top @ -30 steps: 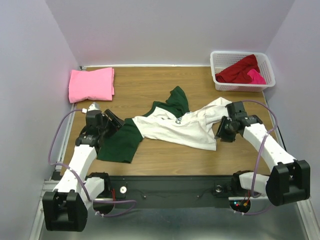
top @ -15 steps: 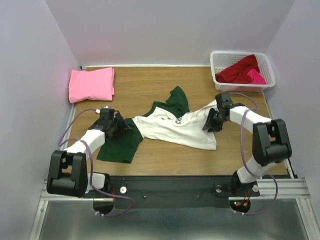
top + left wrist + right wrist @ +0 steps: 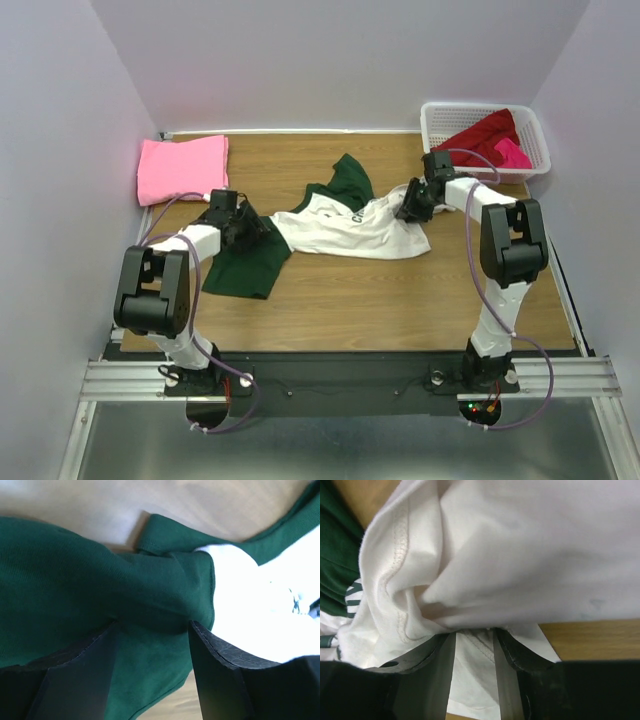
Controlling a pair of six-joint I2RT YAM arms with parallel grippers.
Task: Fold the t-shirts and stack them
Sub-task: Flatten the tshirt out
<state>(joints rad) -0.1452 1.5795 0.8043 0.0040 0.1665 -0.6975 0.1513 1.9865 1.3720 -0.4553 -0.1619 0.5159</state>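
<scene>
Top external view has the table (image 3: 330,310) bearing the white-and-green tee (image 3: 350,230) at its middle, long axis left-to-right, green sleeves leftward, white hem rightward — seemingly the spreading step, left gripper (image 3: 255,228) open over a sleeve, right gripper (image 3: 408,205) pinching the hem, which next calls for pulling it flat.

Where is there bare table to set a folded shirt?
Bare wood runs along the wooden table's near edge, below the white tee with dark green sleeves. Another patch lies between the folded pink tee and the white lattice basket. The middle is crowded.
</scene>
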